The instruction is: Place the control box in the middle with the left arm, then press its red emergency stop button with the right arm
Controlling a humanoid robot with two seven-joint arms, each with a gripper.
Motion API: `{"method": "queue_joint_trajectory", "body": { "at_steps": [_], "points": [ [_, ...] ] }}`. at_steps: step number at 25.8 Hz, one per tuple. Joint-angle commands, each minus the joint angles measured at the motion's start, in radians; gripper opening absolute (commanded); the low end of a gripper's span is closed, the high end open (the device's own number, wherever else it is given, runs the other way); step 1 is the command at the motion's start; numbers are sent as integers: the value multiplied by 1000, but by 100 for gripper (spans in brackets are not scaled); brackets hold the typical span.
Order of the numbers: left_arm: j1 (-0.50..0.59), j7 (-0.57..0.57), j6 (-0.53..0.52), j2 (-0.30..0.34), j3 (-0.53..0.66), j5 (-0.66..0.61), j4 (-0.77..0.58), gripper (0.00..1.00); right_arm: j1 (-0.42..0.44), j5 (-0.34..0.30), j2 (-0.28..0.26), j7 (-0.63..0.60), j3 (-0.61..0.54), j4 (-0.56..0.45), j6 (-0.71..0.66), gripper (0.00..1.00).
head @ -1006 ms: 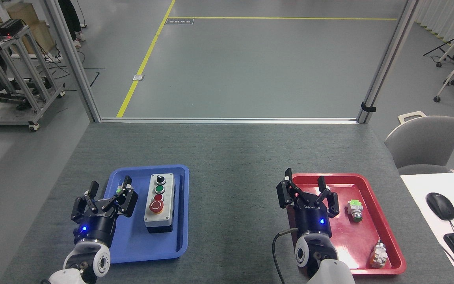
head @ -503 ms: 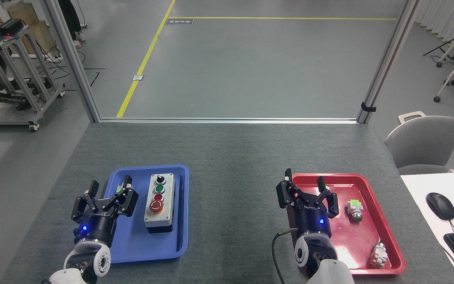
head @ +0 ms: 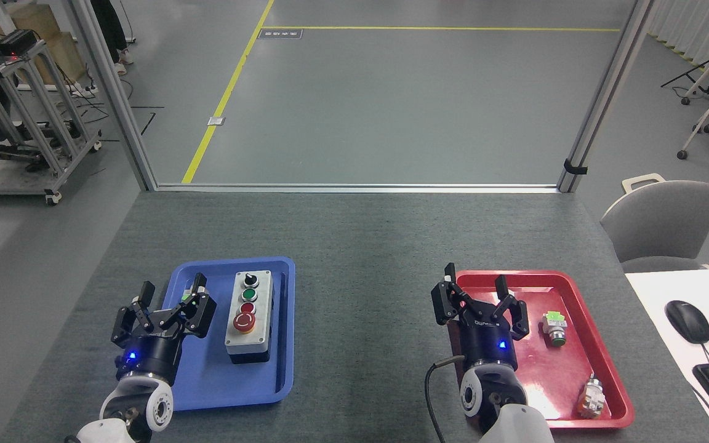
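Note:
The control box point(head: 250, 317), light grey on a black base, lies lengthwise in a blue tray point(head: 231, 375) at the table's left. Its face carries a black knob, a green button, a small red button and the red emergency stop button point(head: 244, 322) on a yellow ring at the near end. My left gripper point(head: 172, 289) stands open just left of the box, over the tray's left edge, with nothing between its fingers. My right gripper point(head: 476, 278) is open too, above the left side of a red tray point(head: 600, 351), far from the box.
The red tray holds two loose silver push-button parts, one point(head: 554, 325) with a green tab and one point(head: 591, 399) near the front. A white desk with a mouse point(head: 687, 320) and keyboard adjoins at the right. A grey chair point(head: 662, 224) stands beyond the table's right edge.

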Motion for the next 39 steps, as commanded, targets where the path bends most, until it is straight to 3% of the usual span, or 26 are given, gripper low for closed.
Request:
{"method": "queue_joint_trajectory", "body": {
  "at_steps": [1, 23, 29, 34, 39],
  "points": [
    [0, 0, -2, 0, 0, 0, 0, 99, 1, 0, 0, 0, 0, 0, 0, 99],
    [0, 49, -9, 11, -6, -25, -5, 99, 3, 0, -5, -1, 3, 0, -5, 99],
    [51, 49, 0, -1, -14, -159, -49, 99, 6, -1, -8, 5, -8, -5, -3, 99],
    [101, 49, 72, -43, -69, -272, -83, 99, 13, -2, -9, 9, -12, -16, -3, 99],
    [117, 47, 170, -44, -173, -281, -48, 99, 15, -2, -8, 9, -12, -14, -2, 99]
  ]
}}
